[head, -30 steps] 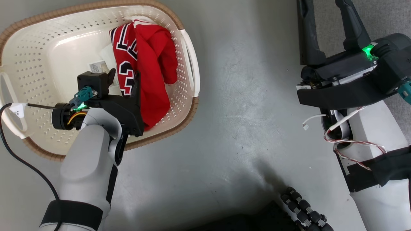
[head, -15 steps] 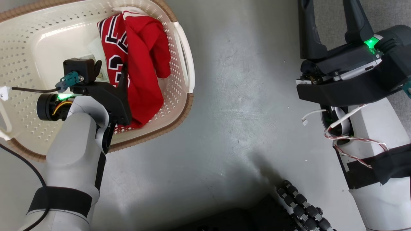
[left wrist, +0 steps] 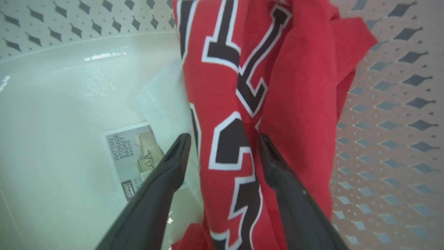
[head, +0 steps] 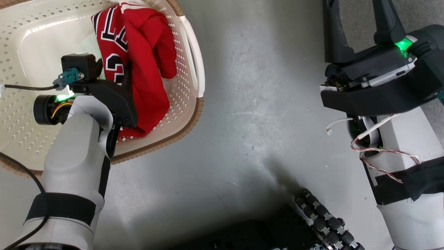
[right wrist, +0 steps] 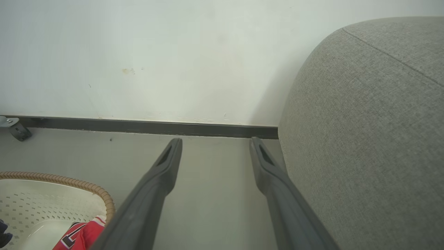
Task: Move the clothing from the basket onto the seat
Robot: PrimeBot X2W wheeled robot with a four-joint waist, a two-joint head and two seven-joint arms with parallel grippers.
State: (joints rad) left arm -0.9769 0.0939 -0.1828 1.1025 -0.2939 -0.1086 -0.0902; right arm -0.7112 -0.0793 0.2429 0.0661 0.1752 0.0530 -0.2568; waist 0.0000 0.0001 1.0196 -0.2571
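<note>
Now we see the red clothing (head: 145, 52) bunched in the basket (head: 194, 114), draped against the wall on the robot's right side and running down onto the basket floor. Our left claw (left wrist: 223, 139) reaches down into the basket with its fingers apart, and a fold of red fabric bearing black-and-white numerals lies between them. We cannot tell whether the fingertips touch the cloth. Just beside that fold, a label sticker (left wrist: 133, 156) lies on the basket floor. Our right claw (right wrist: 215, 140) hangs with its fingers spread and nothing between them, above the grey floor (head: 260, 104). The seat (right wrist: 364, 121) stands close beside it, against a pale wall (right wrist: 173, 52), well apart from the basket.
</note>
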